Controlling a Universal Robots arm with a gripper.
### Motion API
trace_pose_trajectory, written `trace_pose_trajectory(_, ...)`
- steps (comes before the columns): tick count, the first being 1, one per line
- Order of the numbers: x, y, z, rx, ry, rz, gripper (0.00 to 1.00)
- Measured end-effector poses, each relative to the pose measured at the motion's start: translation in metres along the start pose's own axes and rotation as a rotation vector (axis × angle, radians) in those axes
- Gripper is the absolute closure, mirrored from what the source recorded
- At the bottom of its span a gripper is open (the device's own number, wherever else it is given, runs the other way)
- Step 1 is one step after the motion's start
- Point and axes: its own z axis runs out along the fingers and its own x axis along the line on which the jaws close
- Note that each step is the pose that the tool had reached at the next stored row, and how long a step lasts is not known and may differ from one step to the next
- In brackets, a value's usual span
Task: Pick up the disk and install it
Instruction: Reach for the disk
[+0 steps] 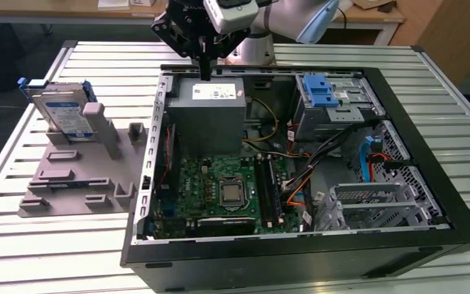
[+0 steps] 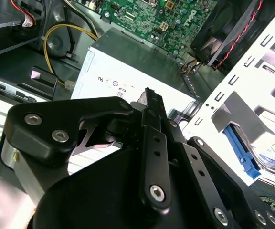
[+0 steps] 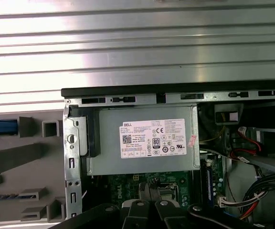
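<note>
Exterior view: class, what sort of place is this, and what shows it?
Probably a robotics lab bench: an opened computer case on a slatted metal table, the disk standing in a grey fixture, the gripper above the case.

Slatted metal table carrying everything I am working over, slats running side to side across exterior view. Open black computer case lying on its side directly on slats, taking up centre and 3 o'clock half. Grey fixture plate sitting flat on slats at 9 o'clock of case, just beside its wall. Bare slats showing at 6 o'clock, before case.
</note>
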Motion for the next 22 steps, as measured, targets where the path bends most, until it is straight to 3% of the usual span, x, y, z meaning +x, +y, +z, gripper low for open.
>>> trace_pose_trajectory(22,0.0023,-0.0002,0.0002,0.0,0.0,0.0,0.89)
